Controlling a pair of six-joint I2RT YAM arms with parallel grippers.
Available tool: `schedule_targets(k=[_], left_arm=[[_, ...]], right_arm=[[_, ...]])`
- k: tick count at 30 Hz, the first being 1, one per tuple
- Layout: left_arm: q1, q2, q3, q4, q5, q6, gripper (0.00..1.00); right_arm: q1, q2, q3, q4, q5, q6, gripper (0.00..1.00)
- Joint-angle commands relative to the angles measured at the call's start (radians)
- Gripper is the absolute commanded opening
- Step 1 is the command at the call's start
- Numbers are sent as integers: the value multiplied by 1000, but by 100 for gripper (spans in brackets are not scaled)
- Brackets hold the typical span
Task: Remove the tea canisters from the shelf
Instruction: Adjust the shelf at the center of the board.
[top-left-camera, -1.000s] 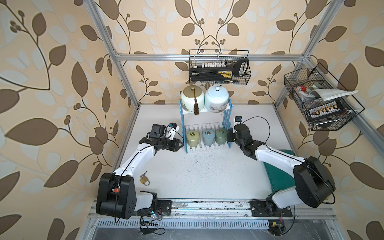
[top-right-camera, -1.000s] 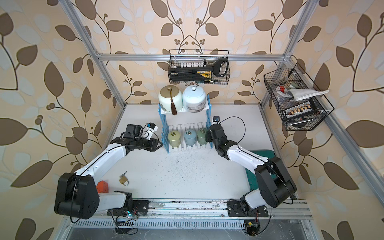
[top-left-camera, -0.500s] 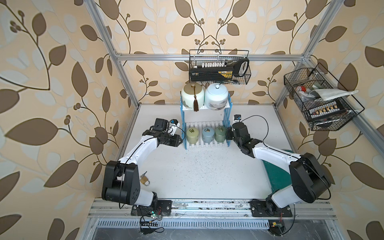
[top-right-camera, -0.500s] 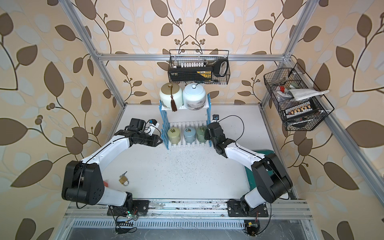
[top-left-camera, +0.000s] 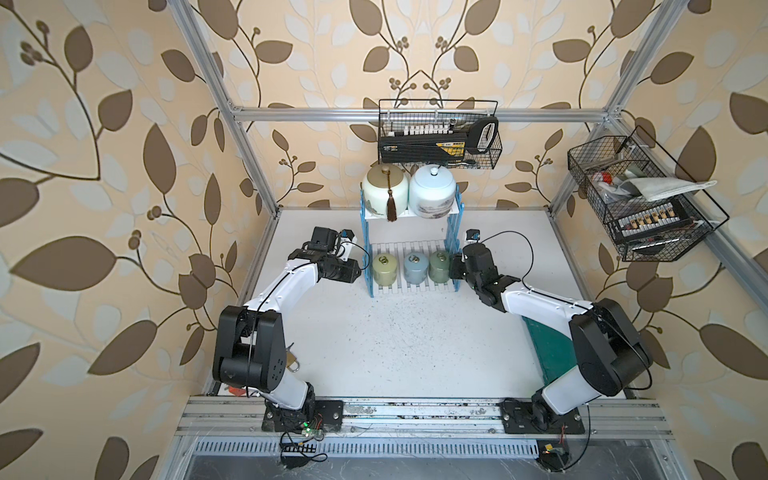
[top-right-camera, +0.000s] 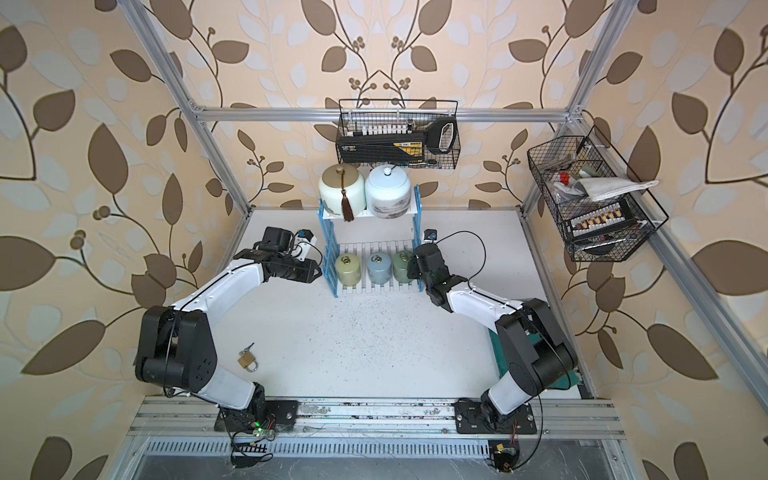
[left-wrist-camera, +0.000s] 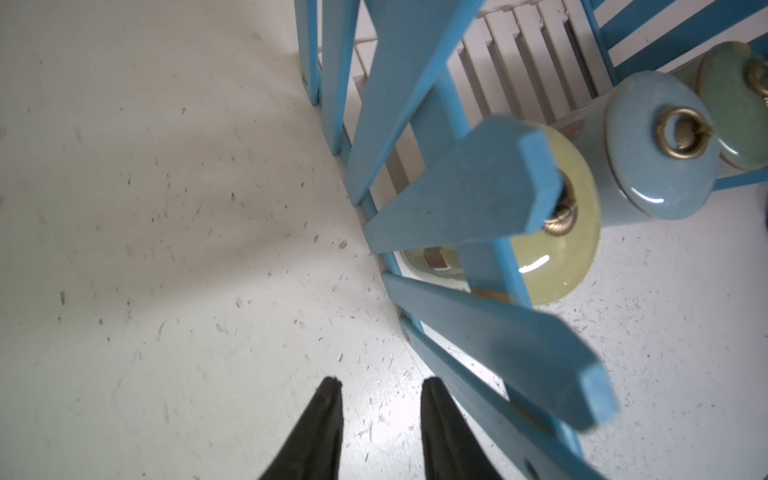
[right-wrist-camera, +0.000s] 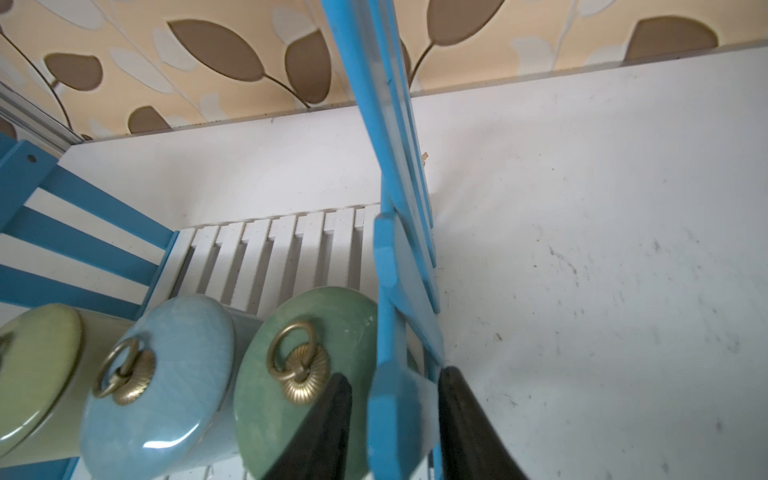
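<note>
Now the right gripper (right-wrist-camera: 395, 375) has crept in — jaws apart w/ a shelf slat (right-wrist-camera: 399, 424) between, 3 o'clock side; left gripper (left-wrist-camera: 381, 380) apart, empty. No jars (top-left-camera: 414, 268) out yet.

Legible text: none.
Black case (top-left-camera: 415, 153) in the wire basket (top-left-camera: 436, 101) at 12 o'clock: yellow label (top-left-camera: 452, 145) and pale markings, print too small to read.

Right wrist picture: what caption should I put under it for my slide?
Open right pincer straddling a blue slat of the shelf, beside the green canister.
</note>
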Motion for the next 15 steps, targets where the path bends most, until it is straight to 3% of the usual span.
schedule_targets(k=[1,7,15], left_arm=[[3,-51,-14,-32,47,10,41],[3,-197,-127,5,88,59,54],[3,-171,-84,-35,194,75,66]], right_arm=[[0,-32,23,-19,-47,1,45],[0,-138,-20,-92,-90,-40,58],[-19,-278,-59,-232,-106,-125,74]])
